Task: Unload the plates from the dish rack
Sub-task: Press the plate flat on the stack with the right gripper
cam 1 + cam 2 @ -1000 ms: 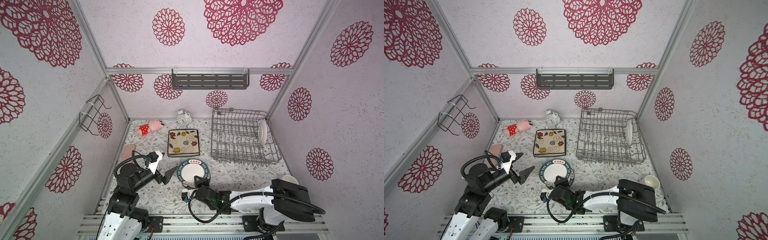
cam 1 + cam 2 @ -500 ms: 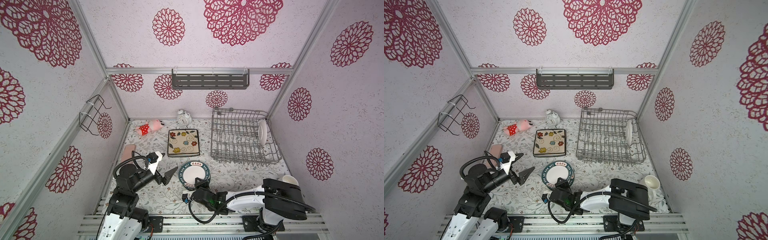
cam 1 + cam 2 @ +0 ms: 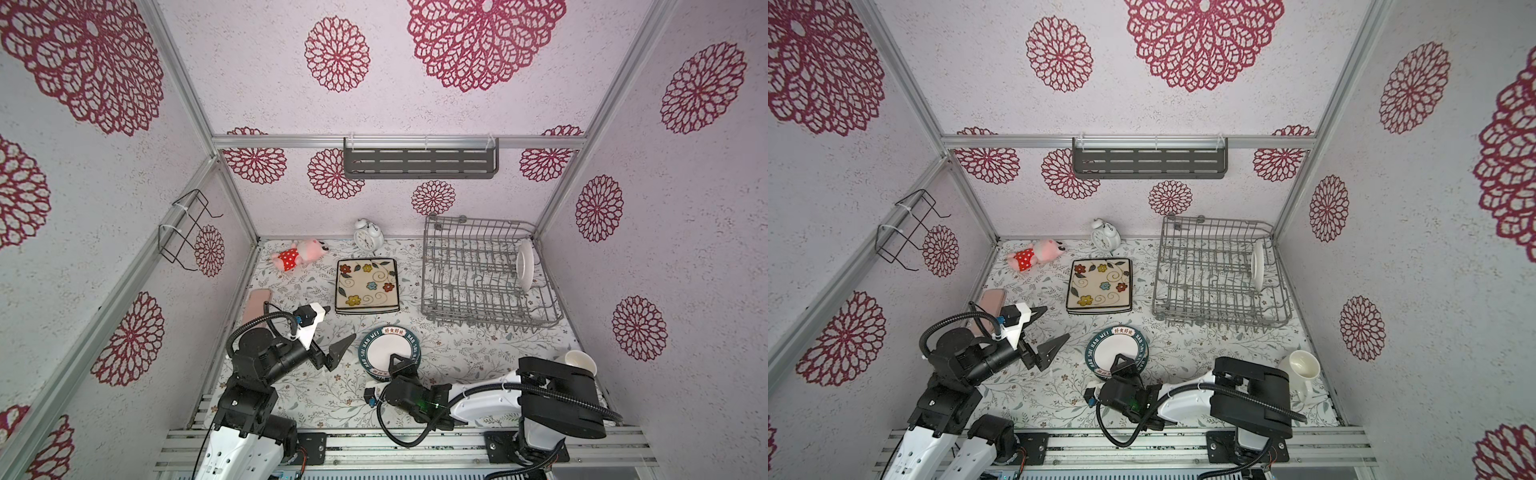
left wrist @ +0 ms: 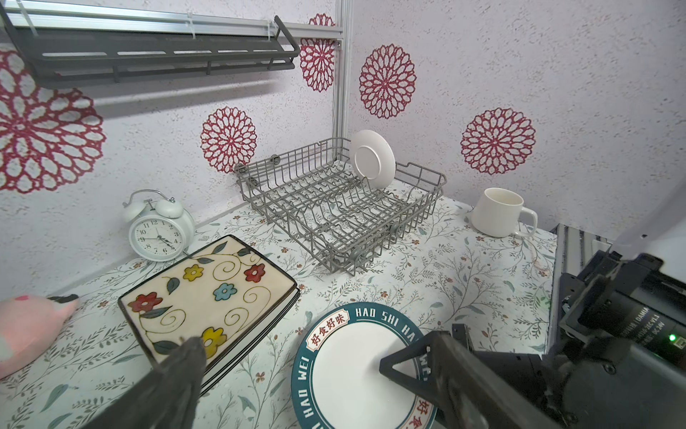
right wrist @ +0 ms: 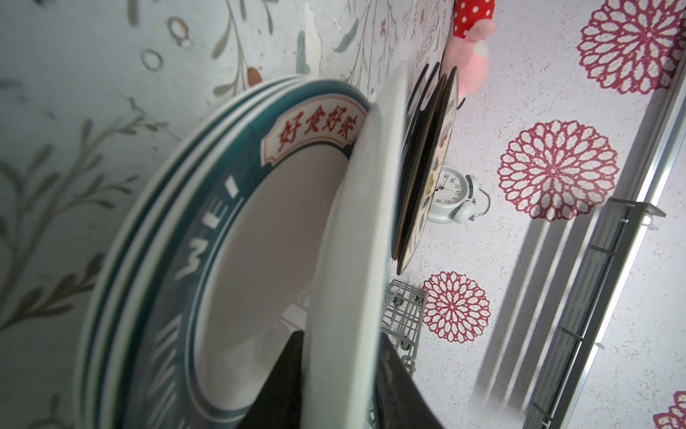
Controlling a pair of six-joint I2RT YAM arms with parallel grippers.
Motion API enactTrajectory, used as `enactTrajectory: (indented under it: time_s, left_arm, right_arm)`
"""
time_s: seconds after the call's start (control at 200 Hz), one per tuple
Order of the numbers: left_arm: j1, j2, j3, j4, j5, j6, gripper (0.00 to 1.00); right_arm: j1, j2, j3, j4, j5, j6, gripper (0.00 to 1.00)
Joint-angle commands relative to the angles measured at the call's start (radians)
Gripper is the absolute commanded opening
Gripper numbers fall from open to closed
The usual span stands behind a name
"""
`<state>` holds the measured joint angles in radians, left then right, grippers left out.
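Floral-printed cloth covers the surface (image 3: pixel 478 353) inside a booth papered with red rosettes. On it, the right jaws bracket the near rim of a round white plate with a dark teal lettered rim (image 5: pixel 356 241), one finger over its white centre and one beneath. Whether they pinch it or merely flank it cannot be told. That plate tops a small stack of like plates (image 3: pixel 382 345), which lies just in front of the large grey wire dish rack (image 3: pixel 469 270), off its left corner. In the right wrist view the plate's far edge rests on the stack while its near edge looks propped up.

The left jaws hang wide open and empty, further left of the rack than the stack. The square cream flower-painted plates (image 3: pixel 366 284) sit piled just beside the rack's left side. One white round plate (image 3: pixel 525 266) stands upright between tines at the rack's right end, so unloading looks nearly done.

The step in hand appears to be setting the plate down. Done well, the jaws would part fully, let the near edge settle, then draw straight back and low, so the lower finger slips out without dragging the plate off the stack.
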<state>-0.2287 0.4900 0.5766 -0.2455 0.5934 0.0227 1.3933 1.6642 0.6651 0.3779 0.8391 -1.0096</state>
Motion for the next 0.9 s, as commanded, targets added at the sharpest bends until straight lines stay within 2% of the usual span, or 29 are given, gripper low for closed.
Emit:
enactTrajectory:
  time_s: [0.0,0.135,0.33,0.67,0.896]
  left_arm:
    - [0.005,-0.004,-0.012,0.015,0.015,0.002,0.97]
    - [0.005,-0.005,-0.012,0.016,0.016,0.002,0.97]
    - [0.005,0.001,-0.011,0.017,0.017,0.000,0.97]
    - [0.005,0.004,-0.008,0.017,0.036,-0.003,0.97]
    - [0.005,-0.001,-0.009,0.016,0.038,-0.004,0.97]
  right_arm:
    - [0.004,0.005,0.021,0.028,0.046,0.018,0.38]
    - [0.004,0.002,0.019,0.018,0.050,0.021,0.44]
    - [0.004,-0.023,0.037,-0.045,0.044,0.065,0.60]
    - [-0.013,-0.099,0.136,-0.355,-0.137,0.230,0.73]
    - [-0.044,-0.094,0.193,-0.514,-0.239,0.283,0.74]
